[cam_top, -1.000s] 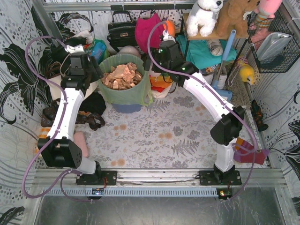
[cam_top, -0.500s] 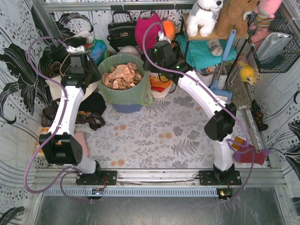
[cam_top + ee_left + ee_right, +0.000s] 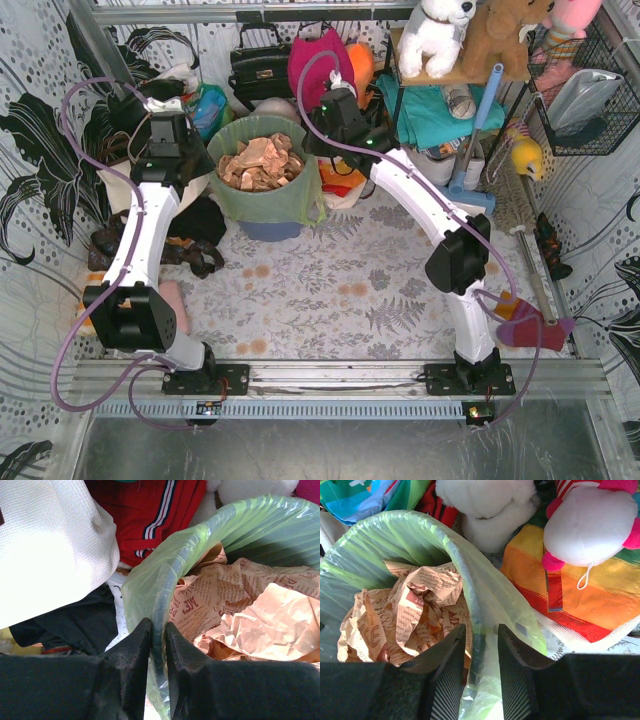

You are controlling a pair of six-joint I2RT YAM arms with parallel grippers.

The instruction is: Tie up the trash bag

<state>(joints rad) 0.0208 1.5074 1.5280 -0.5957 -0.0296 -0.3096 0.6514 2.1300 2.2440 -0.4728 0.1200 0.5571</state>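
Left jaws have just squeezed shut on the bag [image 3: 145, 575], right at its near rim, with the bin's edge pinched in too. Right jaws have come in on the other side. Their two fingers [image 3: 447, 660] stand one on each side of the rim with a thin gap left, so I cannot tell if they hold it yet.

A second ago both jaws were more open, and the right arm [image 3: 420, 200] was back from the bag. Now both arms reach it.

The bag sits in the bin [image 3: 270, 230] at the far end of the worktop [image 3: 330, 290]. Its mouth is wide open and it is full of brown paper [image 3: 260, 620]. Behind it lie a red cloth [image 3: 150, 510] and a white soft toy [image 3: 490, 505].

I think the grab is almost done. Next the rim must come up off the bin. There is no knot yet.
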